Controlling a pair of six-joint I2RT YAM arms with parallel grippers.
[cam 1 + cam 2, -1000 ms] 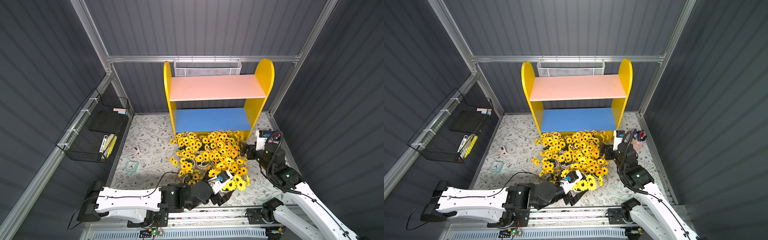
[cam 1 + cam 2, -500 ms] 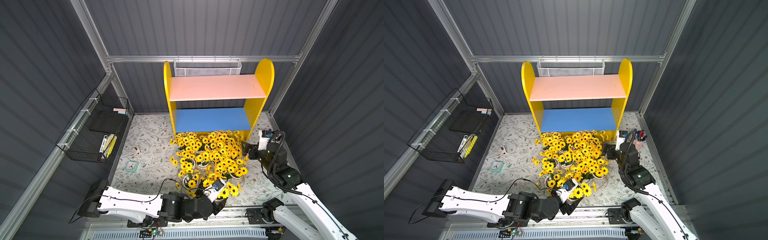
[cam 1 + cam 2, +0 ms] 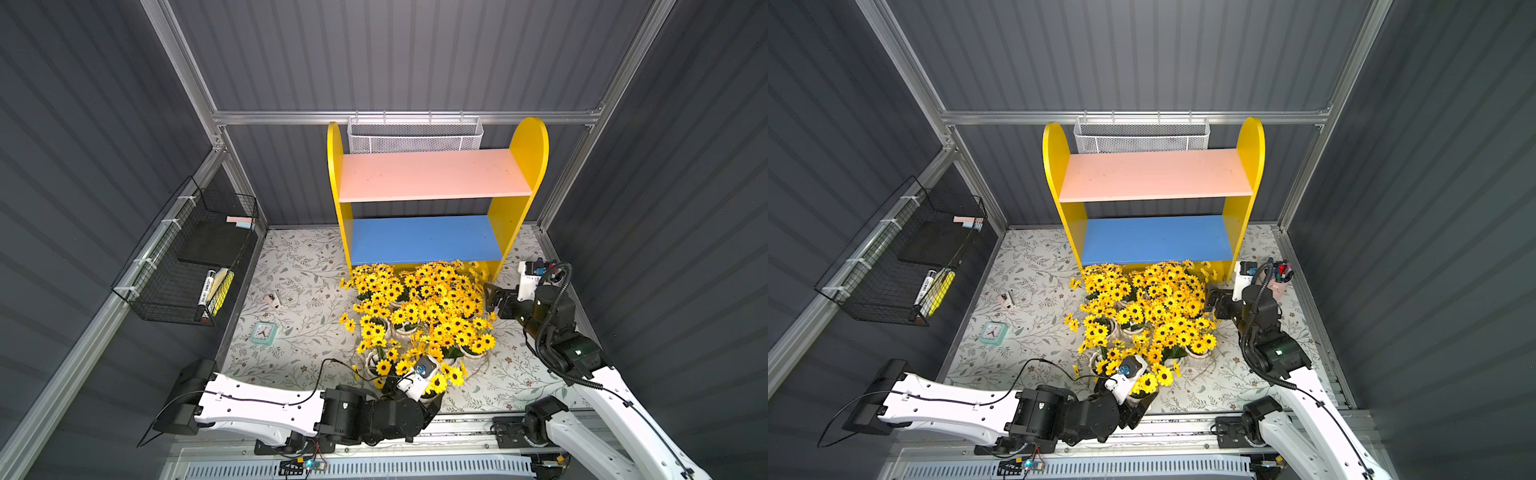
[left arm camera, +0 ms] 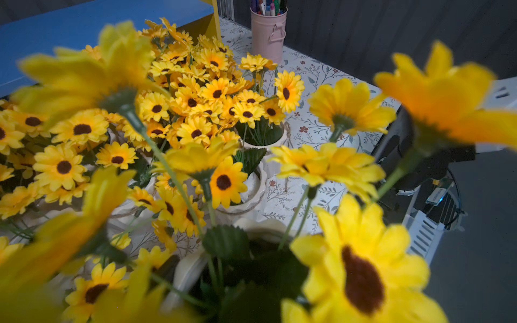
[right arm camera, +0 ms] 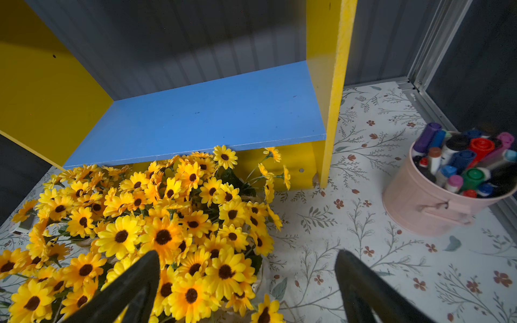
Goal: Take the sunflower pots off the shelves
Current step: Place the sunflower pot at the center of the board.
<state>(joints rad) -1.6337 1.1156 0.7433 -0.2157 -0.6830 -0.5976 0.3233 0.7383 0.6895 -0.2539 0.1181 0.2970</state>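
1. The shelves (image 3: pixel 432 174) stand against the back wall. The pink top board and the blue bottom board (image 3: pixel 424 239) are both bare.
2. The sunflower pots (image 3: pixel 419 307) are off the shelves. They stand packed close together on the flowery mat (image 3: pixel 299 266), just in front of the blue board. The flowers at the back reach its front edge.
3. The left claw (image 3: pixel 428 403) is at the near edge of the bunch, closest to the robot. It is closed on the front pot (image 3: pixel 437 381), with a dark finger beside the white pot. In the left wrist view, big yellow flowers fill the picture and hide the fingers.
4. The right claw (image 5: pixel 246 253) is at the right side of the bunch, near the shelves' right yellow side. Its two black fingers (image 5: pixel 126 293) are spread very wide and hold nothing. One finger is over the flowers at the edge and the other is over bare mat.
5. A pink cup of pens (image 5: pixel 436 207) stands on the mat to the right of the shelves, apart from the pots.
6. A black wire basket (image 3: pixel 187 257) hangs on the left wall. A white mesh basket (image 3: pixel 415 139) hangs behind the top of the shelves.
7. A small green clock (image 3: pixel 263 332) lies on the mat, well to the left of the pots.
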